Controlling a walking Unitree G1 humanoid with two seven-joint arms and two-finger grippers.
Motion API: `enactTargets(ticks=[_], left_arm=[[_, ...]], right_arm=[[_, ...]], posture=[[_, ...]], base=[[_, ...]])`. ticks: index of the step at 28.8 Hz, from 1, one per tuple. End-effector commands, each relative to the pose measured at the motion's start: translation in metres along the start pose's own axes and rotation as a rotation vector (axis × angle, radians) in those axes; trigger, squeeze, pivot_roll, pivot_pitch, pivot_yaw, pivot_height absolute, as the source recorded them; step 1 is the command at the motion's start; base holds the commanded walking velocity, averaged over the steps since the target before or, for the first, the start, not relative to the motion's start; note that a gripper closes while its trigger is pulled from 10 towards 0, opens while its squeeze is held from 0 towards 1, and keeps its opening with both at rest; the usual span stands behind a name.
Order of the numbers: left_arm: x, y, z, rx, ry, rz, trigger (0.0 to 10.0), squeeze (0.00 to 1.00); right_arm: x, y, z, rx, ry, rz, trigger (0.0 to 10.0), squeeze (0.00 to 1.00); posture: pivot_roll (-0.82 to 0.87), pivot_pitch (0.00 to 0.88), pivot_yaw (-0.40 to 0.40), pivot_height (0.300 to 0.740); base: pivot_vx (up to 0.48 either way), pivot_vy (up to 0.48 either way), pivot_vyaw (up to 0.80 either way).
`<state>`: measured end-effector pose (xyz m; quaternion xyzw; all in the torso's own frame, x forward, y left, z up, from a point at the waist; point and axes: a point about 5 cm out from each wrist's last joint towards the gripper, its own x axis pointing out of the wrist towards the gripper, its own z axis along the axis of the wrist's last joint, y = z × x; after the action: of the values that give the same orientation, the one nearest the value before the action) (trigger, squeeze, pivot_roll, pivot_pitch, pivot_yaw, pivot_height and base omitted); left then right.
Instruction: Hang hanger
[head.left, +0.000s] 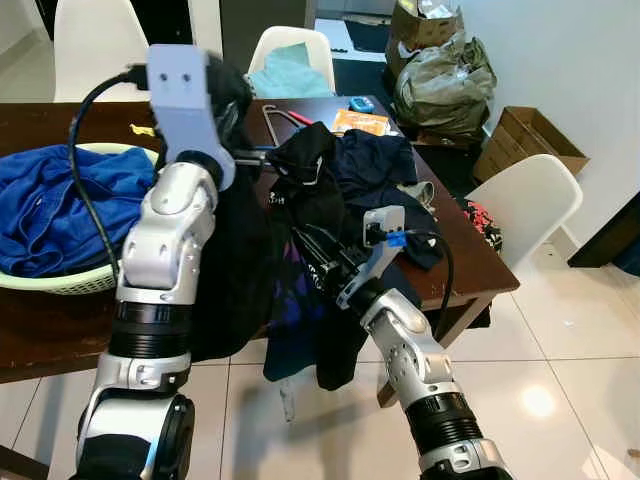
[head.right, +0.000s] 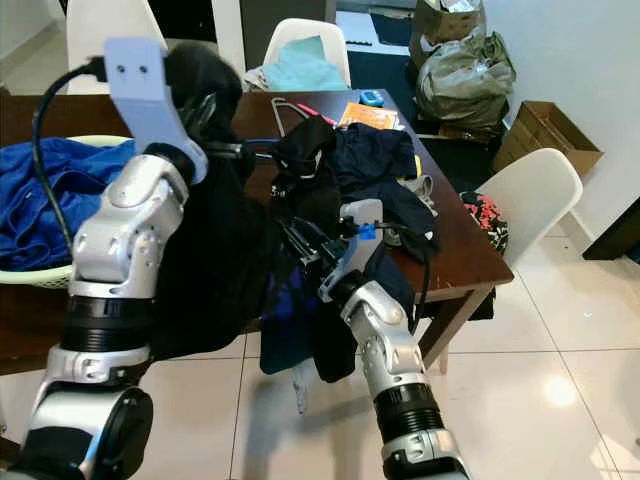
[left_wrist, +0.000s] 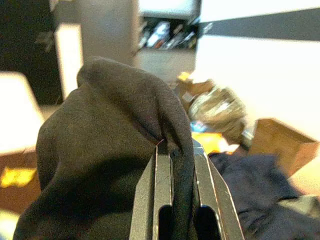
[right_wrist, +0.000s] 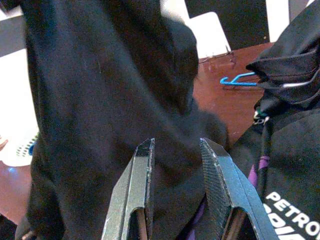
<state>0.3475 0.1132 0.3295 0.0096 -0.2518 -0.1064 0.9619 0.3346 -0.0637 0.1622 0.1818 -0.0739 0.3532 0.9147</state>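
Left gripper (left_wrist: 181, 150) pinching black garment (left_wrist: 100, 165), right gripper (right_wrist: 177, 150) open beside table edge (head.left: 470, 285)

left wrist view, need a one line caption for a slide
Left gripper pinching a fold of a dark garment, with a brown cardboard box blurred behind.

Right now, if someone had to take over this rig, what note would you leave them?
Left gripper: raised over the table's edge, fingers shut on a fold of the black garment, which hangs down past the dark wooden table.
Right gripper: fingers open, pointed at the hanging cloth, holding nothing.
More dark clothes lie piled on the table; a blue hanger lies on the tabletop. A basket with blue laundry sits at the robot's left.
Done: garment lifted.
Left: get the garment onto a hanger and hang it.
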Motion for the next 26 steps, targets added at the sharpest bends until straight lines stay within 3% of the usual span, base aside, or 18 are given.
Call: enactTargets(ticks=[1,3,4,6,7,8,12,18,21,23,25,26], left_arm=[[0.002,-0.014,0.021,0.003,-0.118,-0.072,0.0,0.00],[-0.006,-0.025,0.041,-0.150,-0.244,-0.187,0.0,0.00],[-0.006,-0.025,0.041,-0.150,-0.244,-0.187,0.0,0.00],[-0.014,-0.029,0.054,-0.288,-0.311,-0.253,0.0,0.00],[-0.014,-0.029,0.054,-0.288,-0.311,-0.253,0.0,0.00],[-0.019,-0.031,0.060,-0.338,-0.342,-0.318,0.0,0.00],[-0.026,-0.032,0.067,-0.359,-0.392,-0.399,0.0,0.00],[-0.025,-0.030,0.069,-0.349,-0.409,-0.386,0.0,0.00],[-0.025,-0.025,0.073,-0.327,-0.432,-0.357,0.0,0.00],[-0.022,-0.002,0.075,-0.249,-0.442,-0.164,0.0,0.00],[-0.021,0.006,0.075,-0.225,-0.439,-0.102,0.0,0.00],[-0.022,0.021,0.073,-0.169,-0.418,0.039,0.0,0.00]], right_arm=[[-0.003,-0.002,-0.001,0.014,-0.014,-0.020,10.0,0.00],[-0.004,-0.003,-0.001,0.014,-0.019,-0.033,10.0,0.00],[-0.004,-0.003,-0.001,0.014,-0.019,-0.033,10.0,0.00],[-0.004,-0.004,-0.002,0.015,-0.023,-0.041,10.0,0.00],[-0.004,-0.004,-0.002,0.015,-0.023,-0.041,10.0,0.00],[-0.003,-0.004,-0.001,0.019,-0.030,-0.050,10.0,0.00],[-0.003,-0.004,-0.002,0.024,-0.035,-0.059,10.0,0.00],[-0.003,-0.004,-0.002,0.026,-0.035,-0.059,10.0,0.00],[-0.003,-0.003,-0.002,0.027,-0.037,-0.060,10.0,0.00],[-0.004,-0.003,-0.003,0.024,-0.039,-0.063,10.0,0.00],[-0.004,-0.003,-0.003,0.023,-0.039,-0.064,10.0,0.00],[-0.005,-0.003,-0.004,0.017,-0.036,-0.065,10.0,0.00]], posture=[[0.04,0.097,-0.051,0.740],[0.04,0.095,-0.044,0.740],[0.04,0.095,-0.044,0.740],[0.04,0.094,-0.043,0.740],[0.04,0.094,-0.043,0.740],[0.05,0.093,-0.044,0.740],[0.06,0.089,-0.044,0.740],[0.06,0.087,-0.043,0.740],[0.06,0.084,-0.041,0.740],[0.06,0.080,-0.037,0.740],[0.06,0.080,-0.037,0.740],[0.06,0.081,-0.039,0.740]], base=[[0.000,0.000,0.00],[0.000,0.000,0.00],[0.000,0.000,0.00],[0.000,0.000,0.00],[0.000,0.000,0.00],[0.000,0.000,0.00],[0.000,0.000,0.00],[0.000,0.000,0.00],[0.000,0.000,0.00],[0.000,0.000,0.00],[0.000,0.000,0.00],[0.000,0.000,0.00]])
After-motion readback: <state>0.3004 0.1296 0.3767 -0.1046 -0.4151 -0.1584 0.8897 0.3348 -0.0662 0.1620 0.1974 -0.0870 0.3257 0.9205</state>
